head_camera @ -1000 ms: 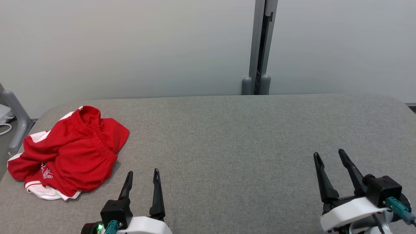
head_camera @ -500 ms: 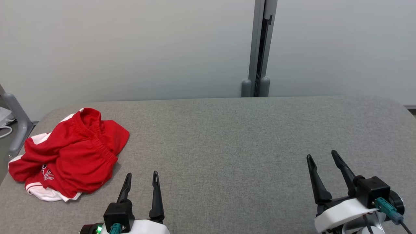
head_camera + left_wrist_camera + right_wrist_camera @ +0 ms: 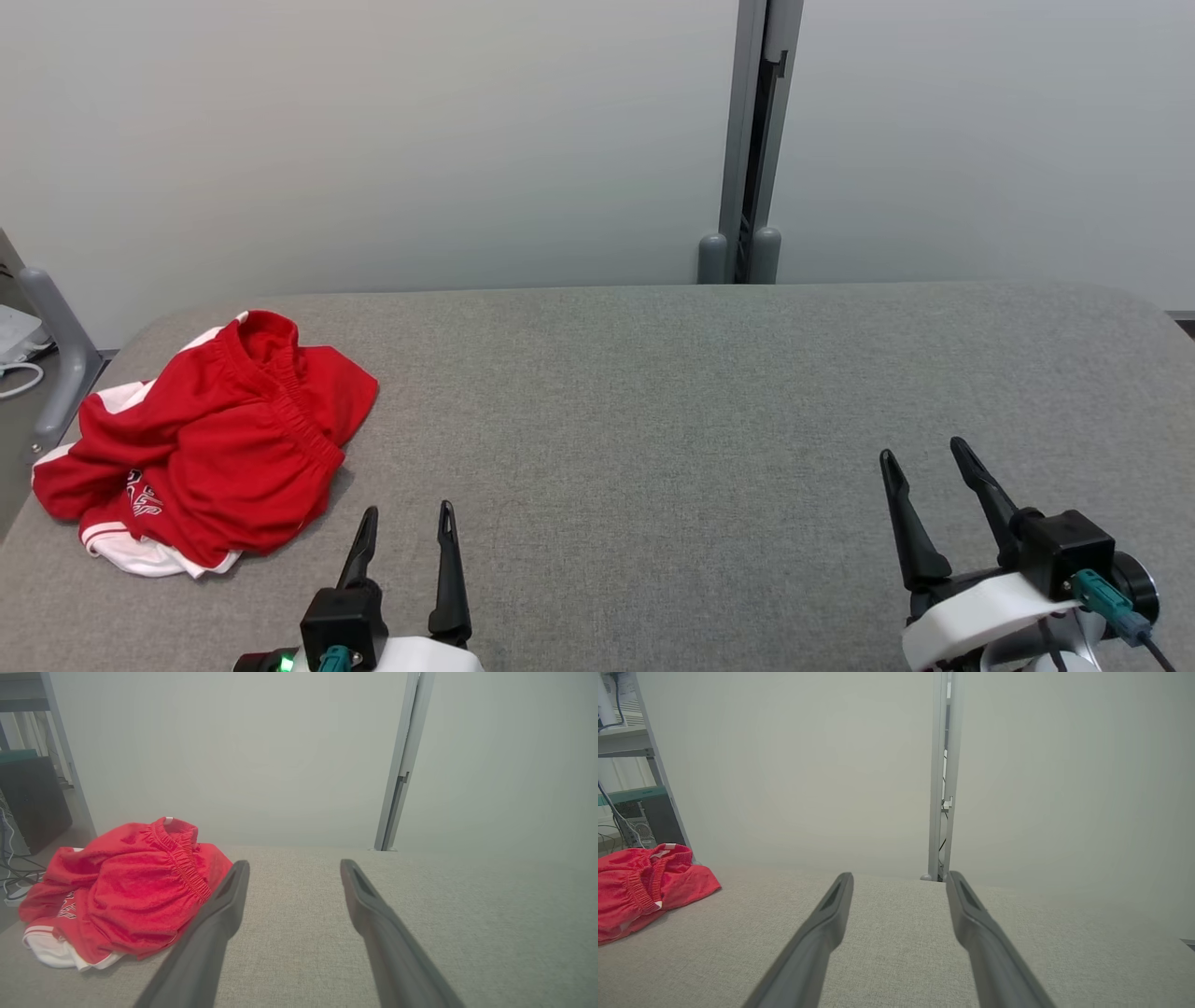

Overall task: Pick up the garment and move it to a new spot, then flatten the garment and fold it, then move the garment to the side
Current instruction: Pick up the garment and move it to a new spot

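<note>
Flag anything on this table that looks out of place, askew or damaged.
The red garment lies crumpled in a heap at the left edge of the grey table, waistband twisted, white trim bunched underneath. Nothing else stands out; no spill or damage. The left gripper and right gripper are open, touching nothing.

Red garment (image 3: 210,439) on grey table (image 3: 653,392)

Garment (image 3: 233,439): bright red w/ white trim & panels, small white print low on 1 side. Counter (image 3: 653,420): mid-grey, fine woven fleck. Wall (image 3: 373,140): plain pale grey-white. Post (image 3: 747,140): grey w/ dark slot. Left end effector (image 3: 409,509): 2 black fingers, white housing, teal plug, green light. Right end effector (image 3: 920,448): 2 black fingers, white housing, teal plug.
</note>
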### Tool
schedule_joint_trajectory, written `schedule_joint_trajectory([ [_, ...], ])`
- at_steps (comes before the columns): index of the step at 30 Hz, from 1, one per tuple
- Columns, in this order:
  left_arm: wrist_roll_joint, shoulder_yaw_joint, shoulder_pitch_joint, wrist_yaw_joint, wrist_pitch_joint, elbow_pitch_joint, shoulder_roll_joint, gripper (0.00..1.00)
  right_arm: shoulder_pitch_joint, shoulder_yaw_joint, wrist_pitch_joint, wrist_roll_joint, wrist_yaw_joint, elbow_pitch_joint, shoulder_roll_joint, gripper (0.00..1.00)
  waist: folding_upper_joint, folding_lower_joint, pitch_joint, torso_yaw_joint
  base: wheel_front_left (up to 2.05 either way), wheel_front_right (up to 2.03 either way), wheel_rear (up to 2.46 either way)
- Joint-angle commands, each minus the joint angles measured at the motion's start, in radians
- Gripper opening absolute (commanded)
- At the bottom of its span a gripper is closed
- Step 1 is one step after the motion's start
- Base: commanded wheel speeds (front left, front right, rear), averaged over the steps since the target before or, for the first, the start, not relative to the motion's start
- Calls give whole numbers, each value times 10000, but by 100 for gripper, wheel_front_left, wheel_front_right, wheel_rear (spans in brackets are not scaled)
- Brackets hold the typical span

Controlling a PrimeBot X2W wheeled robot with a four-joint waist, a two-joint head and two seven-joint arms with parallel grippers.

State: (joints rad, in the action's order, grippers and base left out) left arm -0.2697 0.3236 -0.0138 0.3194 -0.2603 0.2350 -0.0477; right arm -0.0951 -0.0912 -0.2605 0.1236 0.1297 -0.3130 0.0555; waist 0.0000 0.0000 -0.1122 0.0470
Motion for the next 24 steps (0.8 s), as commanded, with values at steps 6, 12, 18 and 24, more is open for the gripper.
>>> schedule_joint_trajectory([
  [6,-433,-63,-5,-136,-56,89,-51,100,-19,88,-69,210,18,-60,-8,100,0,0,4,199,0,0,0],
  [12,-296,-127,41,-237,-56,176,-52,100,126,-93,-61,257,18,78,-21,100,0,0,-7,892,0,0,0],
  [18,-178,-304,-20,-240,-55,233,-48,100,209,-66,-60,520,10,-10,-41,100,0,0,-22,2017,0,0,0],
  [24,145,-590,-51,-355,-53,240,-49,100,247,-449,-60,896,10,154,-36,100,0,0,-83,3140,0,0,0],
])
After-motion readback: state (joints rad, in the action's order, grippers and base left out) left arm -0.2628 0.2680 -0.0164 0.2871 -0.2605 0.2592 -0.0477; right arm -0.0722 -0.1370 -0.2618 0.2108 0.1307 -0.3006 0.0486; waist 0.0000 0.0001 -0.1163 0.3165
